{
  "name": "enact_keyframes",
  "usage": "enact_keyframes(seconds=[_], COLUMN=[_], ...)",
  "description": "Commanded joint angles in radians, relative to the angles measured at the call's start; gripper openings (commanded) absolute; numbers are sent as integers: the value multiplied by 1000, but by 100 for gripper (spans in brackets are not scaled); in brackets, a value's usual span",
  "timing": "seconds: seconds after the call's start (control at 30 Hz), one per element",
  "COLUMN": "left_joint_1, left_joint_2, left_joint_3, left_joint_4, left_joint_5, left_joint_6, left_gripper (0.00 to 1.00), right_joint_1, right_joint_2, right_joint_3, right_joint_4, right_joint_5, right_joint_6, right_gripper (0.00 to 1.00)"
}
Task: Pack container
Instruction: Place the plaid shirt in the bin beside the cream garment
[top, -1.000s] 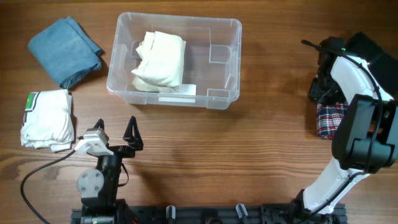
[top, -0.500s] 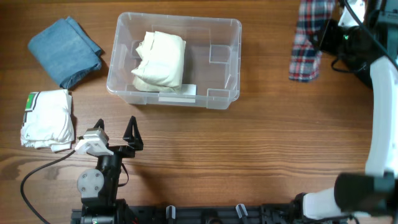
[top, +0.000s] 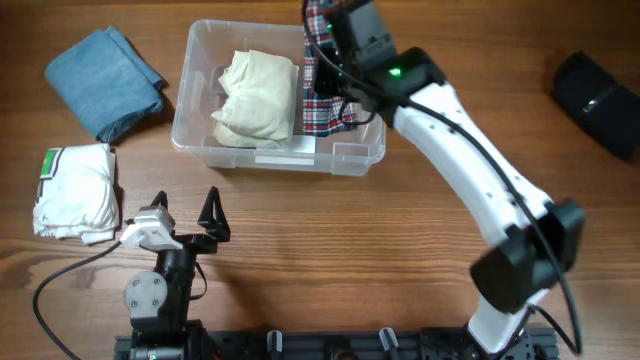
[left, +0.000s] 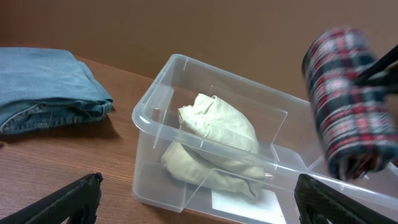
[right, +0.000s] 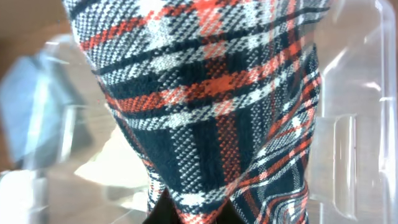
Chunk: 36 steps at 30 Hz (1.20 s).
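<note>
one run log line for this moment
right pincer: shut on plaid garment, over container | left pincer: open | in container: cream garment | outside: jeans, white garment

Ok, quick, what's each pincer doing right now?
Left pincer: open, empty.
Right pincer: shut on the plaid cloth, above the container.

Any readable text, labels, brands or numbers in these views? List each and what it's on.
No text can be read in any view.
Unreadable: the green tag on the white folded garment, too small.
Unreadable: the white sticker on the container floor, blank or too blurred to tell.
No print: the plaid cloth, pattern only.
</note>
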Motion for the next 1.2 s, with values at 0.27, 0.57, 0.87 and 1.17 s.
enact_keyframes(seconds=[0.27,0.57,0.87,1.17], left_joint_1=[8,8,8,8], left_joint_2=[-9,-9,-9,-9], left_joint_3=[-5,-5,-5,-5], left_joint_4=[-5,-5,-5,-5], left_joint_5=[2,2,2,2], left_joint_6=[9,9,9,9], left_gripper=[100,100,100,100], right_joint_1=[-3,-2,-2,-2], right_joint_2=[148,111,168,332], right_joint_3=[24,24,22,22], right_joint_4=[-9,29,164,122], right_joint_5=[35,28,145,99], right_joint_6=[77,-174,-366,-370], right_gripper=[53,63,4,4])
